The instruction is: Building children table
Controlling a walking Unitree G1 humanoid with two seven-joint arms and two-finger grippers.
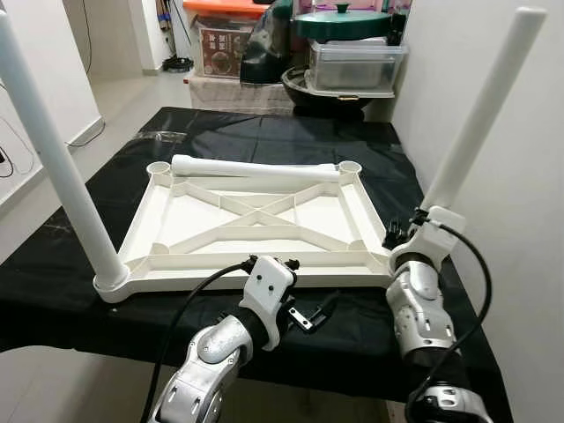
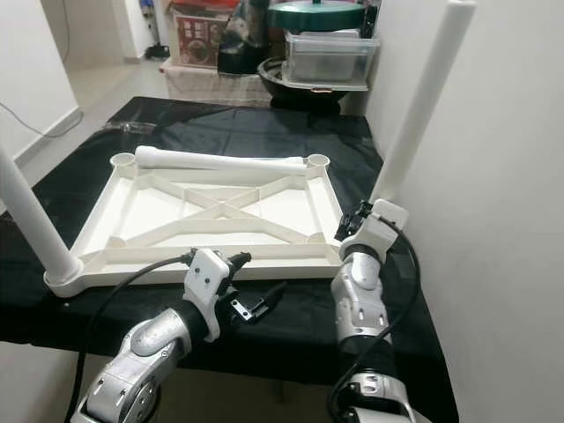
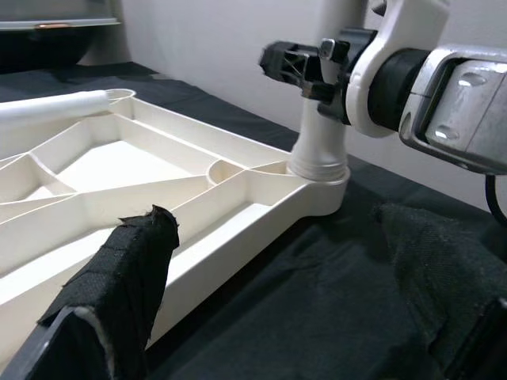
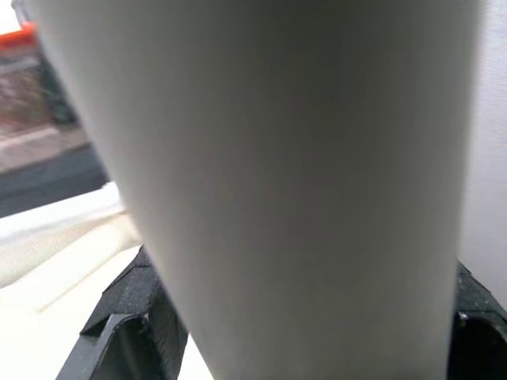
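Tabletop (image 1: 256,220) upside down mid-frame on black cloth (image 1: 264,132); R gripper (image 1: 407,231) clamps leg (image 1: 480,115) at right; L gripper (image 3: 277,293) open, lower centre.

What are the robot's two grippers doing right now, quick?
Left gripper: open, holding nothing, near the white tabletop's front edge.
Right gripper: closed around the base of the upright white table leg at the near right corner.

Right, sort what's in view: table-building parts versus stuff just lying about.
Job:
upturned white plastic tabletop
upright white leg, near-left corner
upright white leg, near-right corner, in right gripper
loose white leg lying across

Lying about:
clear plastic box
green lid
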